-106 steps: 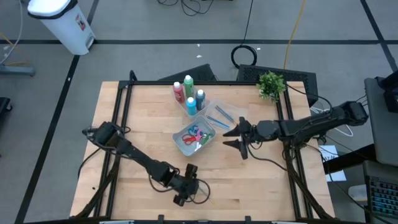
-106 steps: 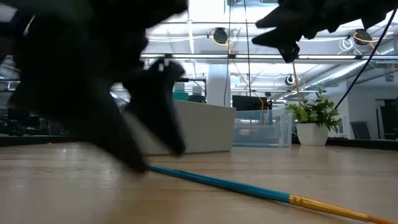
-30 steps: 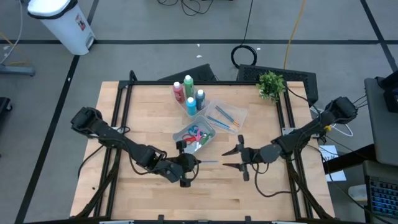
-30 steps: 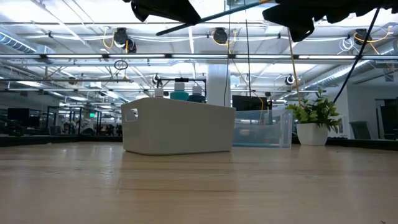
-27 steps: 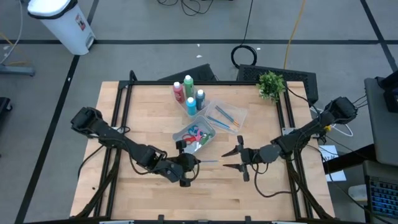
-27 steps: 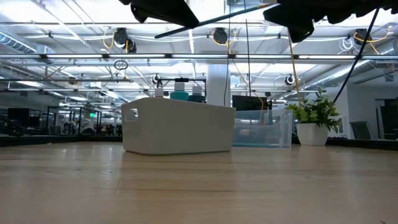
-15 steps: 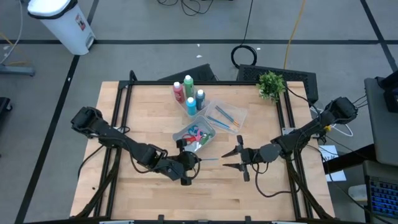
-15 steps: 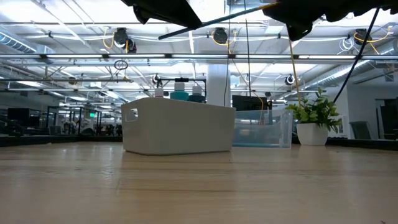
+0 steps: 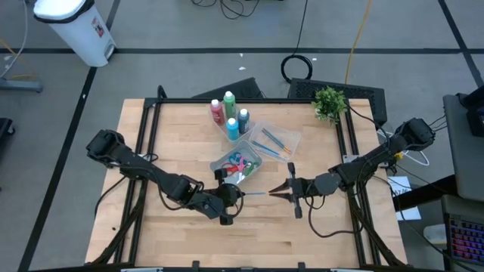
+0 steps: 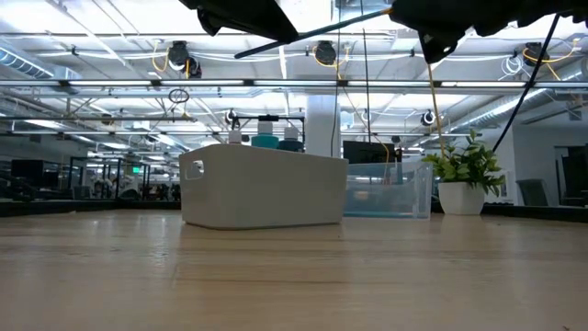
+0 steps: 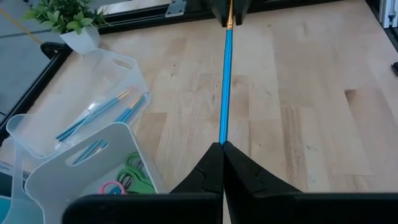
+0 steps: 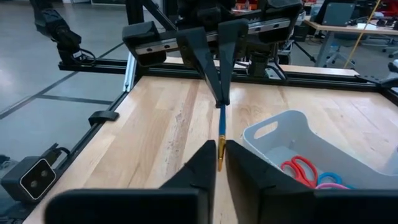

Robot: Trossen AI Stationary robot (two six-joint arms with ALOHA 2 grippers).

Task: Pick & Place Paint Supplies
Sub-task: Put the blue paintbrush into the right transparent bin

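Passing the blue brush (image 11: 225,87): left claw (image 11: 222,163) grips one end, right claw (image 12: 219,163) nearly pinched on its orange tip; release only once held.

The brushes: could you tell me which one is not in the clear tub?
The brush held in the air between the left tool and right tool; the others lie in the tub.

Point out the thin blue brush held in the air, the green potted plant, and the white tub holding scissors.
Thin blue brush (image 11: 224,93), left wrist view, mid-handle.
Small green potted plant (image 9: 330,101), high view, leaves.
White plastic tub with scissors (image 12: 273,132), right wrist view, rim by handle cutout.
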